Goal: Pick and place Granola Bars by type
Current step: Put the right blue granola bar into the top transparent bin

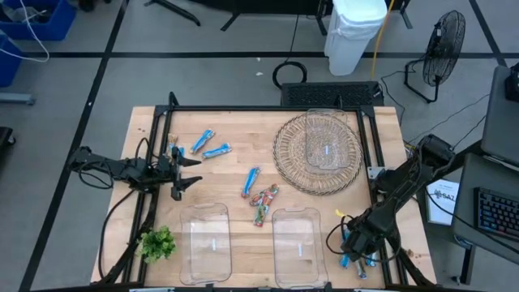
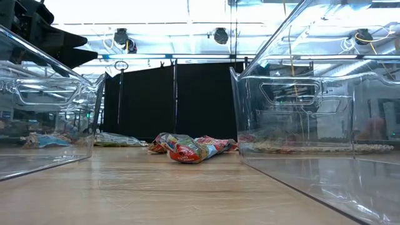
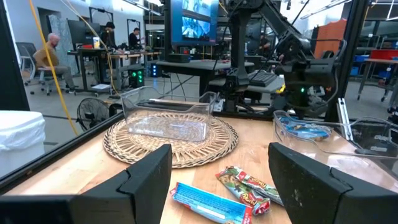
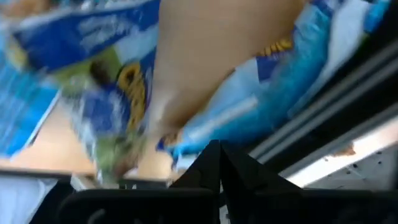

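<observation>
- Down at the table's front right corner, the right gripper (image 1: pixel 354 253) is pointing into a small heap of blue bars (image 1: pixel 361 259), its arm folding in from the right edge.
- Its fingers (image 4: pixel 214 163) are showing pressed together, tips meeting; whether a wrapper is pinched between them cannot be told.
- Blue wrappers (image 4: pixel 93 37) are lying just in front of those tips, beside the metal frame rail (image 4: pixel 329 118).
- Over at the left edge, the left gripper (image 1: pixel 185 172) is waiting with its jaws spread wide, holding nothing.
- Two blue bars (image 1: pixel 209 146) are lying near it, toward the back.
- Another blue bar (image 1: pixel 251 182) and the multicoloured bars (image 1: pixel 263 203) are sitting mid-table.
- Two clear bins (image 1: pixel 204 241) are standing along the front edge; a third (image 1: pixel 326 138) is resting on the wicker mat (image 1: pixel 292 166).
- A green sprig (image 1: pixel 158 242) is sitting front left.
</observation>
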`<state>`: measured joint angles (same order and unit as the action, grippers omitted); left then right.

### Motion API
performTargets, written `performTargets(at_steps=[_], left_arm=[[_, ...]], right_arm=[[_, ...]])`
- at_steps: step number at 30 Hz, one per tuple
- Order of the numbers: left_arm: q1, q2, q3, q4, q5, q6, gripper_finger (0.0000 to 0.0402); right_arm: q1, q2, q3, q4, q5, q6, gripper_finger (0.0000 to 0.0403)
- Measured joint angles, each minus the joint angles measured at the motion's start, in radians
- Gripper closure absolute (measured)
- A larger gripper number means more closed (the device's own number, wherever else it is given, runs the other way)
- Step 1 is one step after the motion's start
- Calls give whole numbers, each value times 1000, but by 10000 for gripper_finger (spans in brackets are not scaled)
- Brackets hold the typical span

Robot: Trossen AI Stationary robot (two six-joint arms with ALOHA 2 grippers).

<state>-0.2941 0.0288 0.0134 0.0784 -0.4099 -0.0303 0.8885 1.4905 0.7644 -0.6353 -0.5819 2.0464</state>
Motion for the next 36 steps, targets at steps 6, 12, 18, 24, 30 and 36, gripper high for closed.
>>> performTargets(at_steps=[6, 12, 18, 24, 30, 36], left_arm=[[0, 0, 0, 0, 0, 0, 135], [0, 0, 0, 0, 0, 0, 135], [0, 0, 0, 0, 0, 0, 135], [0, 0, 0, 1, 0, 0, 135], [0, 0, 0, 0, 0, 0, 135], [0, 0, 0, 0, 0, 0, 135]], right_arm=[[3, 32, -60, 107, -31, 24, 402], [-25, 31, -77, 108, 31, -20, 403], [-75, 8, -77, 217, 225, -122, 403], [-112, -75, -75, 218, 358, -145, 403], [-118, -160, -73, 107, 495, -188, 403], [-114, -214, -97, 100, 586, -231, 391]])
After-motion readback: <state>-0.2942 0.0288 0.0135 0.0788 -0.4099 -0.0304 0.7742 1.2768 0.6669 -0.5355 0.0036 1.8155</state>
